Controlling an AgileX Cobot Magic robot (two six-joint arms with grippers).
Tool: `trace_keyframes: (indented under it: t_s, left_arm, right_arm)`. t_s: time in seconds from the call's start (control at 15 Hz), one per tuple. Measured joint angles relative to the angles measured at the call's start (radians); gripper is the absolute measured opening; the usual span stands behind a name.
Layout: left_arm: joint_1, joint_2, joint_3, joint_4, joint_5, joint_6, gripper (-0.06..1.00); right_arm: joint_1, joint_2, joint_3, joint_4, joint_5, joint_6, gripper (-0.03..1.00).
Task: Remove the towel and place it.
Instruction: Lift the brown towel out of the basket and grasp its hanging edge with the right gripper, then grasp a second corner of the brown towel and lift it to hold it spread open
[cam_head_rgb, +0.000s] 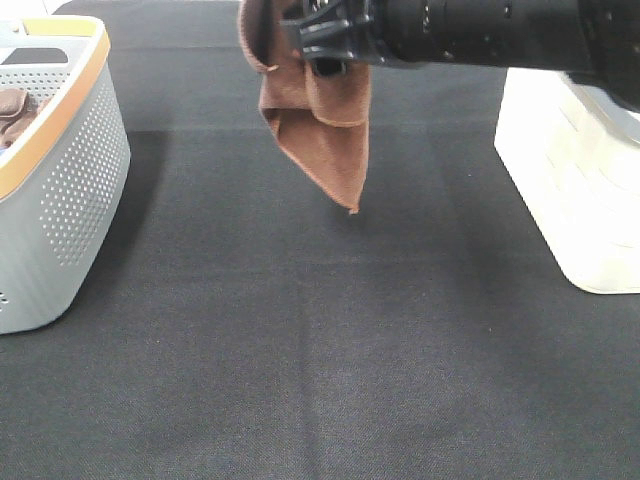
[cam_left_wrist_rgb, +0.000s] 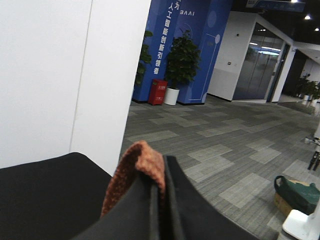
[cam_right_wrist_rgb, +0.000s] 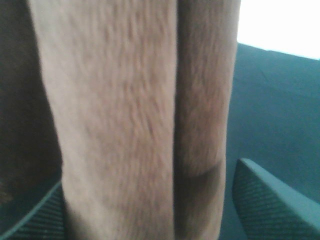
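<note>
One fuzzy brown towel (cam_head_rgb: 318, 125), pointed hanging corner, perforated grey basket (cam_head_rgb: 85, 170)

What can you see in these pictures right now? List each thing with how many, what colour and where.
Towel: one, brown, hanging above the middle of the table.
Basket: one, pale grey with an orange rim, at the table's left edge.
Cloth: one, brown, inside the basket, mostly cut off.
Box: one, white, on the table's right side.
Table cover: one, black, under everything.
Plants: at least two, green, by the blue wall in the hall behind.
Left gripper: one, black, shut on the towel's top.
Right gripper: one, black, open, a finger on either side of the hanging towel.
Arm: one, black, reaching in from the right.
</note>
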Motion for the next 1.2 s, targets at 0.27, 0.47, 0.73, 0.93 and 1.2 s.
trace_keyframes:
  t_s: [0.27,0.47,0.73,0.93,1.2]
  left_arm:
    - [0.000,0.000,0.000,0.044,-0.012,0.000,0.00]
    - [0.000,0.000,0.000,0.047,-0.037,0.000,0.00]
    - [0.000,0.000,0.000,0.047,-0.040,0.000,0.00]
    - [0.000,0.000,0.000,0.047,-0.041,0.000,0.00]
    - [0.000,0.000,0.000,0.047,-0.044,0.000,0.00]
  right_arm:
    - [0.000,-0.058,0.000,0.485,-0.166,-0.515,0.76]
    - [0.000,-0.099,0.000,0.553,-0.246,-0.659,0.75]
    - [0.000,-0.099,0.000,0.564,-0.238,-0.661,0.61]
    - [0.000,-0.099,0.000,0.565,-0.259,-0.665,0.44]
    - [0.000,-0.099,0.000,0.569,-0.189,-0.667,0.38]
